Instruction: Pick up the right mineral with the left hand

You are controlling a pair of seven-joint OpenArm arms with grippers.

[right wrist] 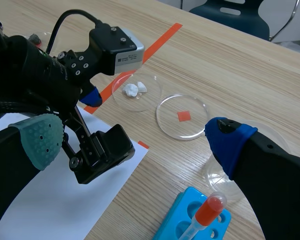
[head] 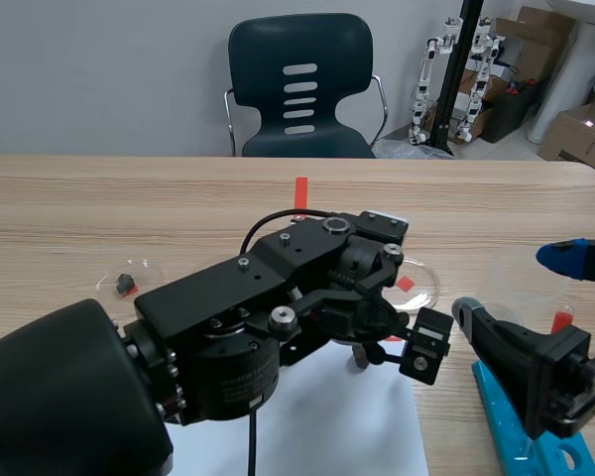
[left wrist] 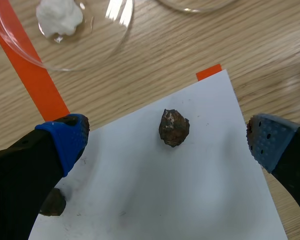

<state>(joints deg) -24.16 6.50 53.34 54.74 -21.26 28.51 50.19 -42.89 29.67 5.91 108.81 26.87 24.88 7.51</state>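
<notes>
Jaws of the left gripper [left wrist: 167,142] stand wide open, one blue dotted pad [left wrist: 65,139] on each side of the mineral [left wrist: 173,128], neither touching it. That mineral lies on the paper [left wrist: 200,200], between the pads and slightly ahead of them. It is not yet gripped or lifted. The approach looks done, and lowering, closing and raising appear to be what is left. The mineral is a small, dark brown lump, rough and knobbly, with pale rusty flecks on top. The paper is flat, white and smooth, with faint grey smudges. A darker stone [left wrist: 52,202] sits on it beside one finger, partly hidden by that finger. Beyond the paper, the surface [left wrist: 165,60] is pale wood with fine grain, crossed by a strip of orange tape [left wrist: 32,82]. A clear round dish [left wrist: 90,47] ahead holds white chalky lumps [left wrist: 59,17]. Off to the side, the right gripper [right wrist: 134,139] also has its jaws apart and holds nothing. Near it is a bright blue rack [right wrist: 187,222] holding a red-capped tube [right wrist: 212,206].
</notes>
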